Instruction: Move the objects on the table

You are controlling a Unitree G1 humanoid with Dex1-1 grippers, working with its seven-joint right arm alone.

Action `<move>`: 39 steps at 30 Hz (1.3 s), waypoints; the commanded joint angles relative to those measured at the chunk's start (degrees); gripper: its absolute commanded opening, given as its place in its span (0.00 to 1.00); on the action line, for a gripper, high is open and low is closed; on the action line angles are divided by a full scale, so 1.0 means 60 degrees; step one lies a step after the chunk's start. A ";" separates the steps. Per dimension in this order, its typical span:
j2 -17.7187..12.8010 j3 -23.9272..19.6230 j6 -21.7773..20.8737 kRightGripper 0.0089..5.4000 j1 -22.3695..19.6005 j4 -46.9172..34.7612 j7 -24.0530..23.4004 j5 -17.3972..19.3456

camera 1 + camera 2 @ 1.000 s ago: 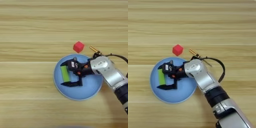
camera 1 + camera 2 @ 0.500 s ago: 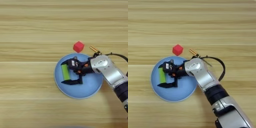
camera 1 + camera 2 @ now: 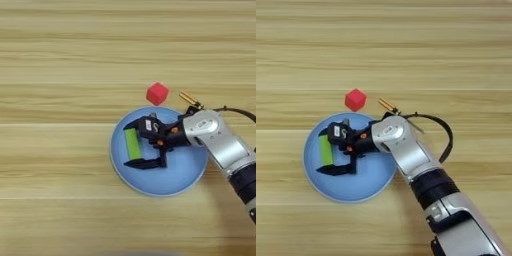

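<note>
The lime-green bar (image 3: 133, 144) lies flat in the left half of a round blue plate (image 3: 185, 172), with its long axis running near to far across the tabletop (image 3: 60, 60), the far end tilted very slightly to the left. The right end effector (image 3: 139, 144) is positioned over the plate with its two black fingers spread apart: one finger (image 3: 134, 124) sits at the far end of the bar and the other (image 3: 147, 163) just beyond its near end, so the bar lies between them along its length. Whether the finger pads actually touch the bar cannot be determined. The silver forearm (image 3: 406, 150) enters from the lower right and crosses the right side of the plate; a black cable (image 3: 442, 135) loops out behind it. Count of items: one green bar, one blue plate, one red cube (image 3: 157, 93), and one small brass-coloured cylindrical piece (image 3: 190, 99). The red cube rests on the tabletop just beyond the far rim of the plate, apart from it. The brass piece lies to the right of the cube, close to the forearm. Compared with half a second and one second ago, the bar and the plate have shifted slightly to the right and away, while the cube shows no discernible change in position.
</note>
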 commanded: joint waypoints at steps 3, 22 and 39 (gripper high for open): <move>-0.0528 -0.1064 0.0332 0.86 -0.1154 -0.0548 -0.0158 0.0561; -0.0912 -0.2268 0.0169 0.86 -0.2247 0.0304 -0.0553 0.0801; -0.1311 -0.2824 -0.1391 0.86 -0.4503 0.5526 -0.1937 0.0087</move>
